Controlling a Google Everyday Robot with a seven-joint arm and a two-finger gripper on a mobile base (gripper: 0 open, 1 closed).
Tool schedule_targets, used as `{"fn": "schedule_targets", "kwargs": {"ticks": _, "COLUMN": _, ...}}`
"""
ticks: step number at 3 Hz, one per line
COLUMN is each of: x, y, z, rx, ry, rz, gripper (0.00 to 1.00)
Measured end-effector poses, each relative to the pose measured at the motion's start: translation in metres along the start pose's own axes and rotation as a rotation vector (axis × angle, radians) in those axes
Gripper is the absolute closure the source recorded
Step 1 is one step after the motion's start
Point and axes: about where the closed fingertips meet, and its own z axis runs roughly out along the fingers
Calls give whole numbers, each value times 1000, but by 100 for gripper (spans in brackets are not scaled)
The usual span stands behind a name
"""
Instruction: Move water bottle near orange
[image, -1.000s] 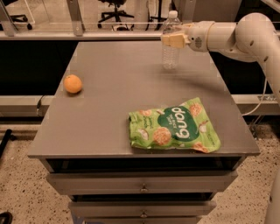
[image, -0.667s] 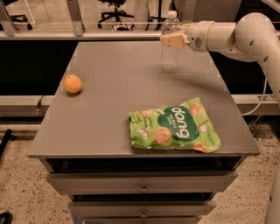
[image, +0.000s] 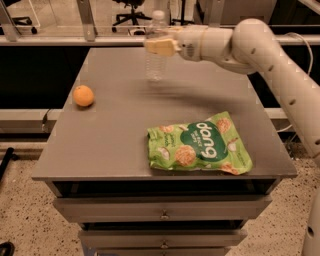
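I've got the tool (image: 161, 47) gripping the upright bottle (image: 155, 64) nr the tabletop's (image: 110, 145) back edge; orange (image: 83, 95) sits leftward, by left edge.

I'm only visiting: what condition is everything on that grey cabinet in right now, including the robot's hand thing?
water bottle: upright, capped, gripped near its top, over the table's far side.
end effector: shut on the water bottle, over the far side.
orange: whole, resting near the left edge, apart from the water bottle.
snack bag: lying flat near the front edge.
drawers: shut.
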Motion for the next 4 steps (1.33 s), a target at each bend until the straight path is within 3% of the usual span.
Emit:
{"fn": "schedule_targets", "kwargs": {"ticks": 1, "x": 6, "y": 56, "z": 51, "rx": -116, "ry": 3, "rz": 9, "gripper": 100}}
{"fn": "schedule_targets", "kwargs": {"ticks": 2, "x": 14, "y": 94, "z": 79, "rx": -191, "ry": 6, "rz": 27, "gripper": 100}}
{"fn": "schedule_targets", "kwargs": {"ticks": 3, "x": 7, "y": 122, "z": 92, "rx": -245, "ry": -11, "rz": 25, "gripper": 100}}
{"fn": "schedule_targets", "kwargs": {"ticks": 4, "x": 7, "y": 133, "z": 98, "rx": -262, "ry": -12, "rz": 27, "gripper": 97}}
